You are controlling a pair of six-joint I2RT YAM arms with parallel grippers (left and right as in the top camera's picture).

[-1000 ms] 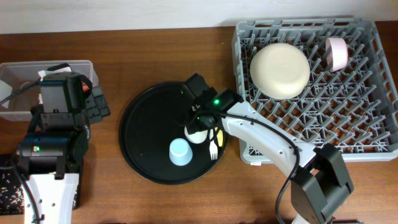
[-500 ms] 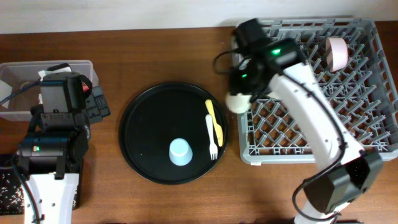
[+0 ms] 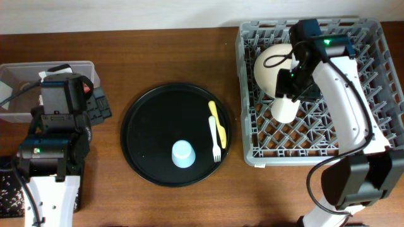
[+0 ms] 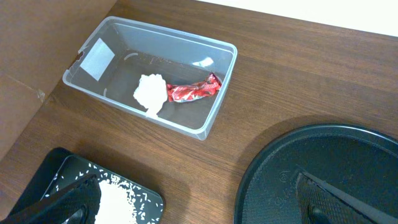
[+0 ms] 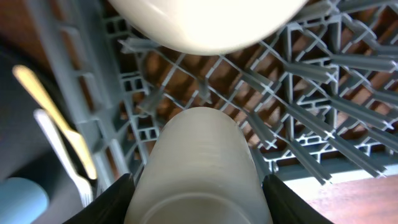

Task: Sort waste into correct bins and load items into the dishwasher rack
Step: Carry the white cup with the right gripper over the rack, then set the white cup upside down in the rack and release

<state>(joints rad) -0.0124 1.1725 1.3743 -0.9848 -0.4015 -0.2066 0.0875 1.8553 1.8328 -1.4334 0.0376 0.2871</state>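
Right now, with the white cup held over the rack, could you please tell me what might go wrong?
1. The white cup in the right tool hangs close beside the cream bowl; lowering it could knock the bowl.
2. The cup looks tilted above the pegs of the dishwasher rack, so it might catch one and tip when released.

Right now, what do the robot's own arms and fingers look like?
Both arms are white shells with black joints. The right arm carries a green light and a looping black cable; the left arm has a green light too. Fingers are black.
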